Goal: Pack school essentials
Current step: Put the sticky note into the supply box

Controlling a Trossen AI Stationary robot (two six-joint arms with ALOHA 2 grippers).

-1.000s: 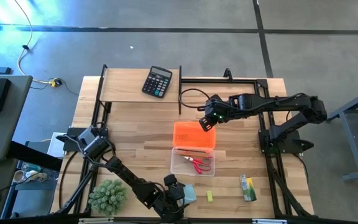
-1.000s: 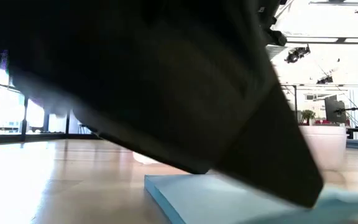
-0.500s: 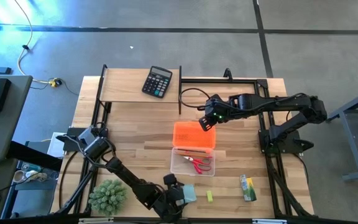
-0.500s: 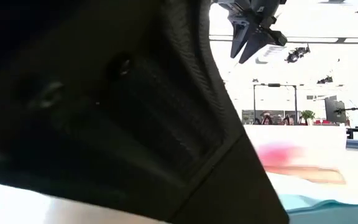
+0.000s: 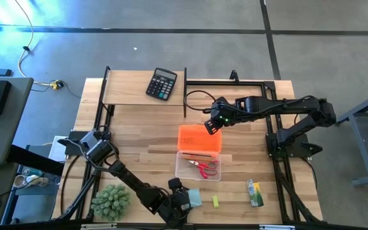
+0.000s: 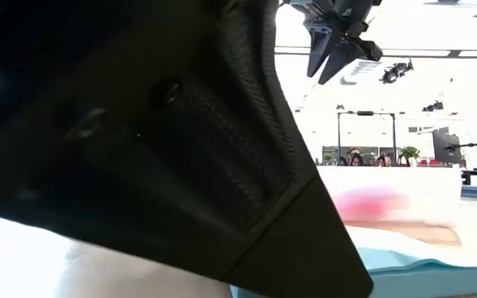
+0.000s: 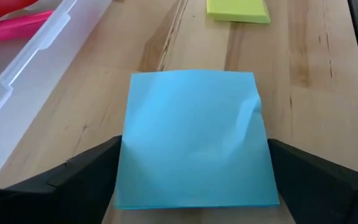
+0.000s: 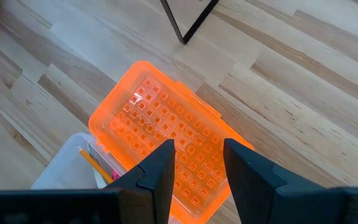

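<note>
The light-blue notepad [image 7: 191,124] lies flat on the table near its front edge [image 5: 195,199]. My left gripper [image 7: 194,149] is open and slants down over the notepad, one finger on each side of it. A clear box [image 5: 199,166] holds the red-handled scissors [image 5: 204,168], pencils and a pink pen [image 7: 11,28]. Its orange lid [image 5: 200,137] lies open on the box's far side. My right gripper [image 8: 197,155] hangs above the lid, open by a narrow gap, with nothing in it. A yellow block [image 5: 215,202] and a green-yellow packet [image 5: 255,193] lie to the right of the notepad. My left gripper has its two fingers [image 7: 92,171] right at the notepad's two opposite side edges [image 7: 124,155], coming from above and the table's left at a slant. I cannot tell whether they touch it. The notepad rests flat on the table.
A black calculator [image 5: 161,84] sits on the raised shelf at the far side. A spiky green plant [image 5: 111,201] stands at the front left beside my left arm. A black metal frame [image 5: 235,82] runs along the table's edges.
My left gripper has tipped and sunk a little over the notepad. In the low view its dark body has shifted, uncovering the right gripper behind it. The notepad stays where it was.
</note>
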